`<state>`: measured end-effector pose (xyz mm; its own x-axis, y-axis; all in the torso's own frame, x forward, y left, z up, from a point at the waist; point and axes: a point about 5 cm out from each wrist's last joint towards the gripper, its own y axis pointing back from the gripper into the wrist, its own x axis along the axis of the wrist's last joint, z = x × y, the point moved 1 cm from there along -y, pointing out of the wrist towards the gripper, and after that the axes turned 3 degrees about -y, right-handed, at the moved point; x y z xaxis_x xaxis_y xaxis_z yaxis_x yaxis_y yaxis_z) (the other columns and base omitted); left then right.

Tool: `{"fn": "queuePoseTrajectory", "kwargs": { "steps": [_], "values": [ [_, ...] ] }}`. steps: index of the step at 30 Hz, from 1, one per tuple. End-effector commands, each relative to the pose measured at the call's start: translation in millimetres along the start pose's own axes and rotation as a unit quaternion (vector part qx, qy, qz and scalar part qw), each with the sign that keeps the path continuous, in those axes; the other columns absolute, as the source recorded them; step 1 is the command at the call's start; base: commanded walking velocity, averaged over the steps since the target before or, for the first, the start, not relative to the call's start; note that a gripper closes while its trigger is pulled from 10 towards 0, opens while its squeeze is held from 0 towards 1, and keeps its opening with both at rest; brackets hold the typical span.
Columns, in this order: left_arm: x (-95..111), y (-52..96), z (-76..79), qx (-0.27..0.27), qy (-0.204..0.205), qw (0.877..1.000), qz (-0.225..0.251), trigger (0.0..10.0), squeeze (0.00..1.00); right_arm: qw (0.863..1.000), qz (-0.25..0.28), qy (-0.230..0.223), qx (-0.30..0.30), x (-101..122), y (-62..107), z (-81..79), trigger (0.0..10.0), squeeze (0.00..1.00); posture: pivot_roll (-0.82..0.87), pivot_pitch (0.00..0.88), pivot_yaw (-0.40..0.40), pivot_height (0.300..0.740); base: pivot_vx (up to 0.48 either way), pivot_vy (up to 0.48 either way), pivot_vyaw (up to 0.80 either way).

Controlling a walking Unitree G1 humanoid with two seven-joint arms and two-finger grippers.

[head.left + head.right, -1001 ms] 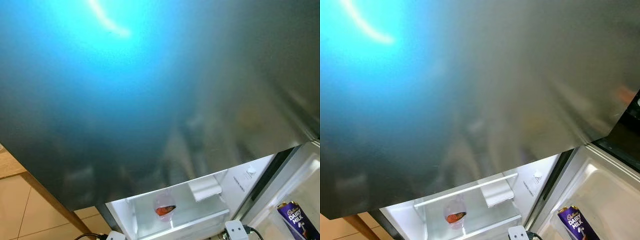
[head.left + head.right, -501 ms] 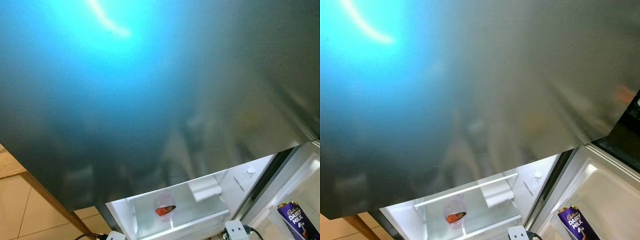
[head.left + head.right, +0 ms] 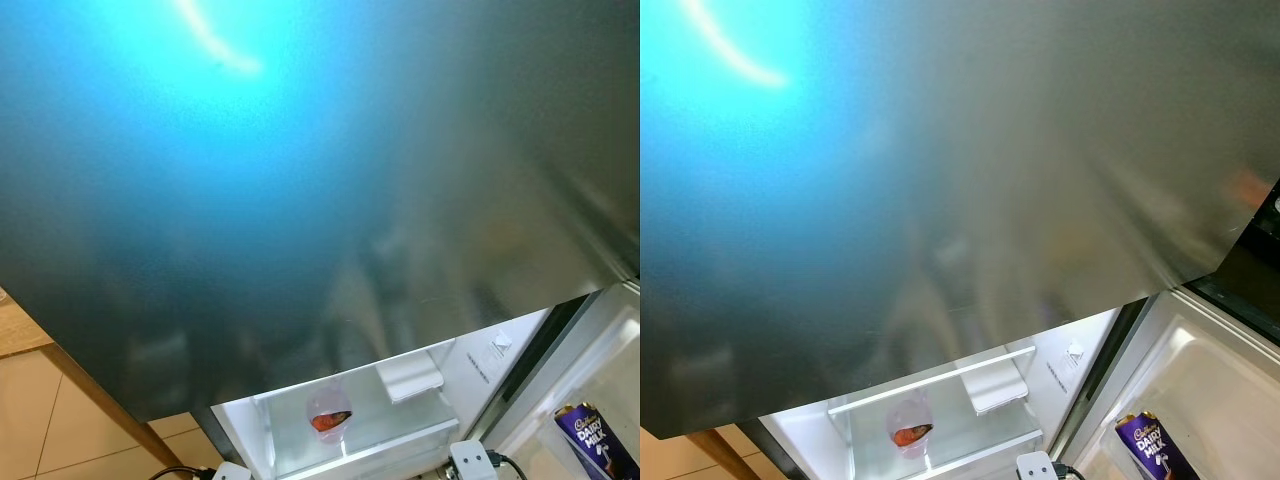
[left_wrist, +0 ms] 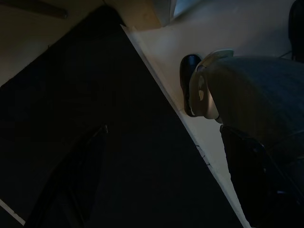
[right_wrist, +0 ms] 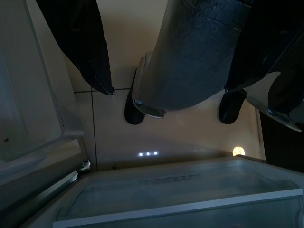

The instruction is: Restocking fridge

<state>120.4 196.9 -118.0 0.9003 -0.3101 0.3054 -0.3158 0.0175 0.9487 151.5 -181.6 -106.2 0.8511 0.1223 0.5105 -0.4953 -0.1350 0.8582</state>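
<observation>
The steel upper door of the fridge (image 3: 300,200) stands shut close in front of me. Below it the lit fridge compartment (image 3: 360,430) is open, with a clear cup holding something orange-red (image 3: 330,418) and a small white box (image 3: 408,377) on its shelf. A purple Dairy Milk chocolate bar (image 3: 592,438) stands in the open door's rack (image 3: 1210,390) at the right. Both arms hang low. My right gripper (image 5: 166,90) is open over the floor, near a clear fridge drawer (image 5: 180,190). My left gripper (image 4: 164,128) is open in deep shade, holding nothing.
A wooden edge (image 3: 90,390) and beige floor tiles (image 3: 30,430) lie at the lower left. Two white modules with black cables (image 3: 470,460) sit at the bottom edge. My own leg (image 5: 190,57) and black feet (image 5: 133,104) stand on the tiles beside the fridge.
</observation>
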Motion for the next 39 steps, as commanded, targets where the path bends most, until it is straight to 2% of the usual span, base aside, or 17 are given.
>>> {"fn": "queuePoseTrajectory", "kwargs": {
  "steps": [1, 39],
  "values": [
    [-2.9, -1.1, 11.6, -0.019, 0.000, 1.000, -0.008, 10.0, 0.00, 1.000, -0.022, 0.004, 0.004, -8.6, 0.7, -2.2, 10.0, 0.00, -0.02, 0.000, -0.004, 0.740, 0.000, 0.000, 0.00],
    [-1.2, -1.4, 12.9, -0.022, -0.001, 1.000, -0.006, 10.0, 0.00, 1.000, -0.022, 0.005, 0.003, -9.3, 1.1, -1.2, 10.0, 0.00, -0.02, 0.000, -0.005, 0.740, 0.000, 0.000, 0.00]
  ]
}}
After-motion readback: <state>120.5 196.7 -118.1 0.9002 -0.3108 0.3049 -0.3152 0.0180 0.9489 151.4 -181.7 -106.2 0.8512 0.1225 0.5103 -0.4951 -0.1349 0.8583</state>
